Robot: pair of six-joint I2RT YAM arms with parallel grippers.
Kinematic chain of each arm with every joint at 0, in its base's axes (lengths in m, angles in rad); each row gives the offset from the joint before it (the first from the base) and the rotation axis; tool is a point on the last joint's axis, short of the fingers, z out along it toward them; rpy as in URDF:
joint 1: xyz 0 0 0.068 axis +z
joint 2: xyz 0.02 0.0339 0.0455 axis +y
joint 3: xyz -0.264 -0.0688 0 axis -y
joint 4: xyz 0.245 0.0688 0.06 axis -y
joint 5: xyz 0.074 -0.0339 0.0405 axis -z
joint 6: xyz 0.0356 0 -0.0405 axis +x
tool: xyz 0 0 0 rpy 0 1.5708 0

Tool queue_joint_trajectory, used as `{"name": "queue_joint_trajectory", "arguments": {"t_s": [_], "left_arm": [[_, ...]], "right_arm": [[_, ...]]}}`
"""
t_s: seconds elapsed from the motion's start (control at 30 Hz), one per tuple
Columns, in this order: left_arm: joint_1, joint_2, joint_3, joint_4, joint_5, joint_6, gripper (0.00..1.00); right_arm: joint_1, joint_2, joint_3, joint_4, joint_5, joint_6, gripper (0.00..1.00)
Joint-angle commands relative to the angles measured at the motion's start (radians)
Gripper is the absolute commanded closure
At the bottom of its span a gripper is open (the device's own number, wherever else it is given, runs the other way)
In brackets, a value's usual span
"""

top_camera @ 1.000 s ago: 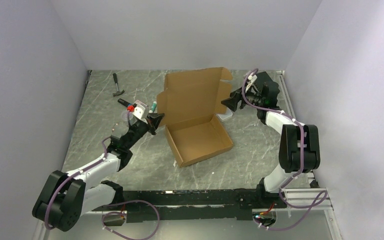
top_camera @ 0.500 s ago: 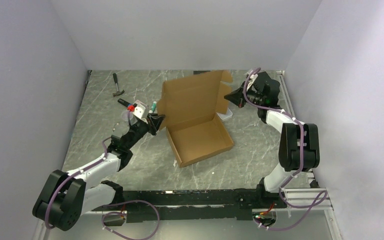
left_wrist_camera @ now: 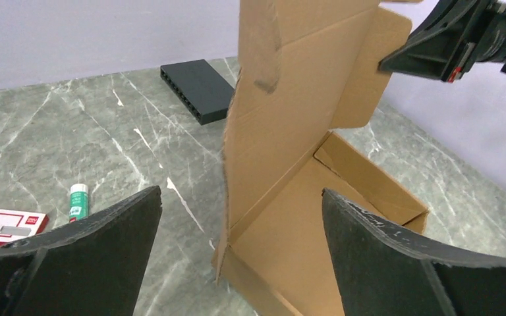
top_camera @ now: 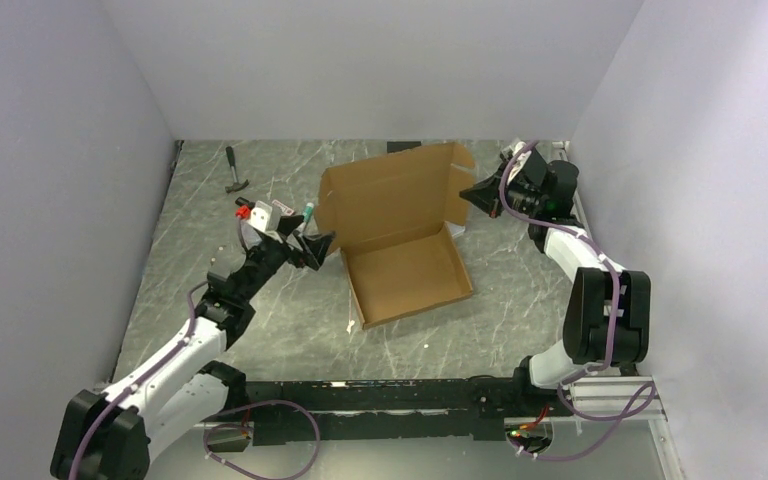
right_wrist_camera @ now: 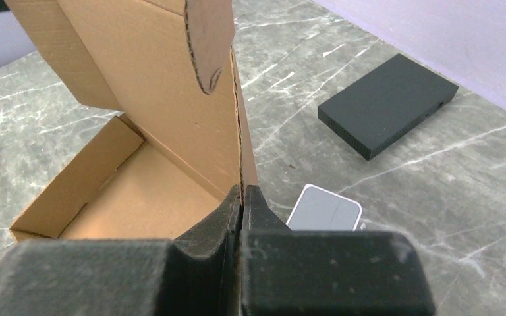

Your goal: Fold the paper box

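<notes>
The paper box (top_camera: 405, 270) sits about mid-table. Its shallow tray is formed and lies toward the near edge, and the bare cardboard floor of the tray is in plain view. The lid panel stands nearly upright on the far side.

The right gripper (top_camera: 475, 193) has its pads pressed together on the right edge of that raised lid. Its arm runs up along the right edge of the table and bends back in from the far-right corner.

The left arm stretches diagonally from the near-left corner. The left gripper (top_camera: 318, 245) has its fingers spread wide and sits just beside the box's left rear corner, gripping nothing.

A white case (right_wrist_camera: 324, 209) lies behind the lid, and a black slab (right_wrist_camera: 387, 105) sits by the far edge. A glue stick (left_wrist_camera: 78, 201) and a hammer (top_camera: 234, 172) lie toward the far-left corner.
</notes>
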Motion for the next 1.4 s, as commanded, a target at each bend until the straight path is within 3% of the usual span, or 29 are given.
{"name": "queue_joint_trajectory", "arguments": {"t_s": [0.0, 0.37, 0.53, 0.67, 0.9, 1.07, 1.37], "left_arm": [[0.003, -0.052, 0.132, -0.187, 0.013, -0.040, 0.02], [0.074, 0.099, 0.433, -0.547, 0.167, -0.147, 0.00], [0.162, 0.191, 0.511, -0.588, 0.299, -0.197, 0.00], [0.192, 0.200, 0.526, -0.597, 0.317, -0.206, 0.00], [0.251, 0.178, 0.506, -0.676, 0.217, -0.200, 0.00], [0.301, 0.262, 0.515, -0.772, 0.110, -0.241, 0.01], [0.305, 0.418, 0.695, -1.063, -0.312, -0.202, 0.02]], "right_arm": [[-0.013, -0.043, 0.006, -0.032, -0.037, -0.024, 1.00], [-0.034, -0.061, 0.033, -0.189, -0.030, -0.097, 1.00], [-0.049, -0.066, 0.026, -0.192, -0.031, -0.072, 1.00], [-0.074, -0.069, 0.024, -0.191, -0.026, -0.044, 1.00], [-0.132, -0.128, -0.036, -0.080, 0.003, 0.035, 1.00], [-0.160, -0.142, -0.051, -0.054, 0.037, 0.092, 1.00], [-0.162, -0.128, -0.072, -0.006, 0.050, 0.145, 1.00]]}}
